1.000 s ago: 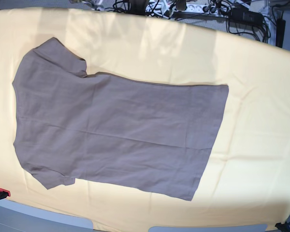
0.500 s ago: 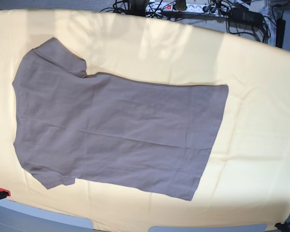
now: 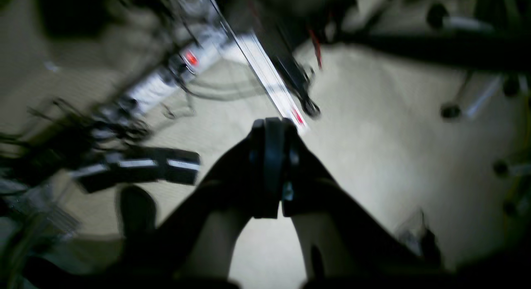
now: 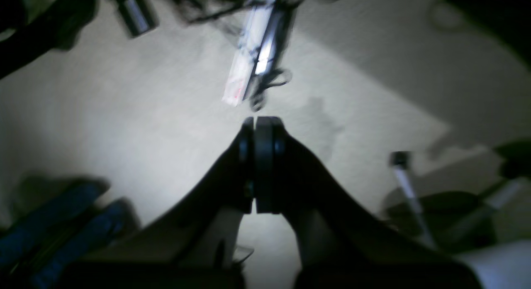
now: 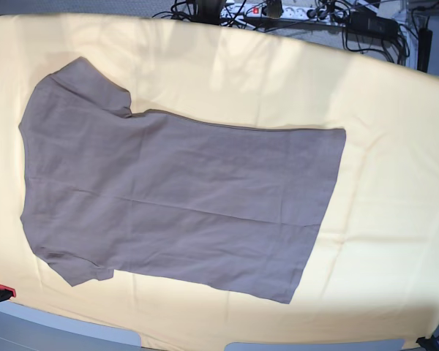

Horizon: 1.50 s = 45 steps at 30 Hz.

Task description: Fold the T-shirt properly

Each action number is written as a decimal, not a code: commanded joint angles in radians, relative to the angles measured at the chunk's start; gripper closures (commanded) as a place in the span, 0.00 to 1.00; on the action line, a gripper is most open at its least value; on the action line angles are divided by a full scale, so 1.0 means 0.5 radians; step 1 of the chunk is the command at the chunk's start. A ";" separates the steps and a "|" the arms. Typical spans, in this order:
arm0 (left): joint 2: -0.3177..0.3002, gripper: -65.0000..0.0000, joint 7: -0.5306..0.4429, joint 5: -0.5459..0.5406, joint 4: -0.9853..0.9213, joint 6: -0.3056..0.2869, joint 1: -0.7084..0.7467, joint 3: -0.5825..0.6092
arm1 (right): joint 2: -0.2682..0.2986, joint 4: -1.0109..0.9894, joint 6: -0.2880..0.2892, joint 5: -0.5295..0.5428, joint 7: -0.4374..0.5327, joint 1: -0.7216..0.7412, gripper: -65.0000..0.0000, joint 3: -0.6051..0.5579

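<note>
Base view: the plain taupe short-sleeved cotton T-shirt [image 5: 179,194] lies spread flat across the middle of the frame on the large pale yellow cloth [image 5: 395,146]. Collar end and both sleeves sit at the left of the frame, the straight hem at centre right. Light creases cross the body. No fold has been made yet. Neither arm appears in this view.

Left wrist view: the left gripper [image 3: 271,127] has its dark fingers pressed together, nothing between them. It points at blurred grey floor, with a white power strip [image 3: 166,79] and cables at upper left. No shirt in sight.

Right wrist view: the right gripper [image 4: 259,123] is likewise closed up tight and empty, over pale floor with a white strip and tangled cable [image 4: 253,52] at upper centre.

Judgement: the task is at its start, and both arms must first come over the cloth.

Risks from here:
- Closed fingers reaching the fabric would push and rumple it rather than pinch an edge; they need to spread first.
- A pinch at the hem or sleeve could catch the yellow cloth underneath, since the shirt lies flush on it, and drag both.
- Uneven lifting by the two arms would skew the fold line.
- Existing creases may set into the fold.
</note>
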 commanded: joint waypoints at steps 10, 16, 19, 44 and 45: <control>-0.017 1.00 -0.006 -0.017 0.707 -0.081 0.269 -0.549 | -0.003 0.484 0.251 0.536 -0.112 -0.019 1.00 0.717; -0.039 1.00 -0.029 -0.078 0.925 -0.121 0.262 -0.756 | -0.003 0.716 0.378 0.778 -0.111 -0.019 1.00 1.147; -0.044 1.00 -0.039 -0.078 0.925 -0.203 0.200 -0.836 | -0.001 0.716 0.471 0.829 -0.095 -0.019 1.00 1.305; -1.031 0.43 -0.714 0.268 0.018 -1.046 -1.476 -0.291 | 0.167 0.677 0.694 0.434 -0.127 0.760 0.72 0.744; -1.054 0.43 -0.714 0.297 -0.010 -1.025 -1.562 -0.202 | 0.168 0.677 0.684 0.405 -0.127 0.760 0.63 0.725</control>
